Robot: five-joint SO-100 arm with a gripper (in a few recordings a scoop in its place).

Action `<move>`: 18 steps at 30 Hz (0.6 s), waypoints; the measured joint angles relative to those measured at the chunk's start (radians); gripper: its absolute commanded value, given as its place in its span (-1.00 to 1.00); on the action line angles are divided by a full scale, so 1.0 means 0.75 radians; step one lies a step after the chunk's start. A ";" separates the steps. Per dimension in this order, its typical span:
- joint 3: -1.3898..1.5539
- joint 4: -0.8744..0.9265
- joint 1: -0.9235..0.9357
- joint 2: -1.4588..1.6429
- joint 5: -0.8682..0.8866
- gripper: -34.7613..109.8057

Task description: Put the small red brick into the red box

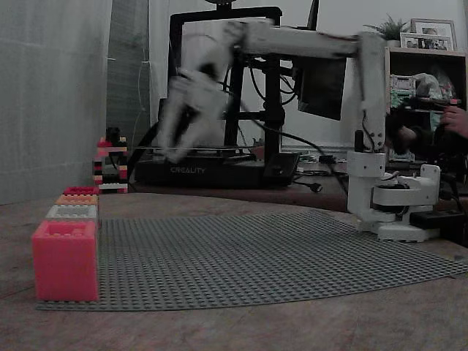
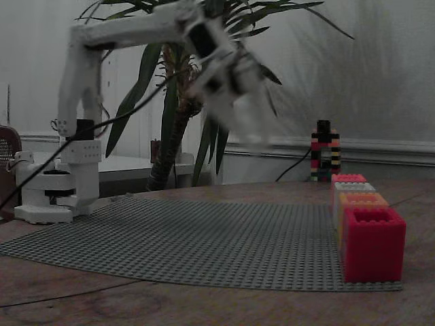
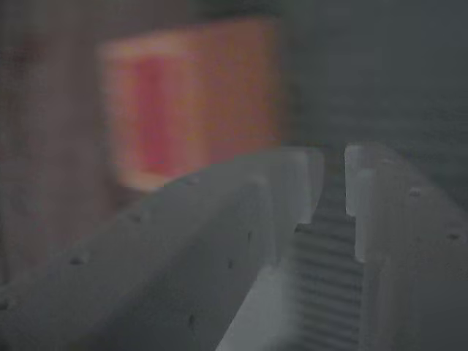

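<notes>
- End effector [image 1: 175,150] hangs high above the grey studded baseplate [image 1: 263,252], blurred in both fixed views; in the wrist view [image 3: 333,183] its two white fingers stand close together with only a narrow slit between them, and nothing shows in that slit.
- Small red brick: I cannot find it on the baseplate or between the fingers, so where it is cannot be told. It may already lie inside the red box, whose inside is hidden from these low cameras.
- Red box [image 1: 65,259] stands at the near corner of the baseplate, first in a row of boxes; behind it come a grey box [image 1: 72,212], an orange box [image 1: 77,199] and another red one [image 1: 80,190], each touching the next. A blurred red-and-orange box front [image 3: 194,99] also shows ahead of the fingers in the wrist view.
- Progress, as a judgement: with nearly shut, empty-looking fingers near the box row and no brick lying about, the drop looks done or close to it, but this cannot be confirmed.
- Room: the middle of the baseplate is bare, giving the arm free sweep back toward its base [image 1: 395,208].
- Edges to mind: the box row at the baseplate's edge, and a small tower of stacked bricks [image 1: 110,164] on the table [image 1: 241,329] just beyond the row.
</notes>
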 measured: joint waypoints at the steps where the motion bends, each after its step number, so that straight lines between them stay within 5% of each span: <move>1: 0.151 -0.006 -0.008 0.125 0.012 -0.52; 10: 1.100 0.029 -0.045 1.092 0.061 -0.52; 18: 1.421 0.184 -0.045 1.722 0.166 -0.52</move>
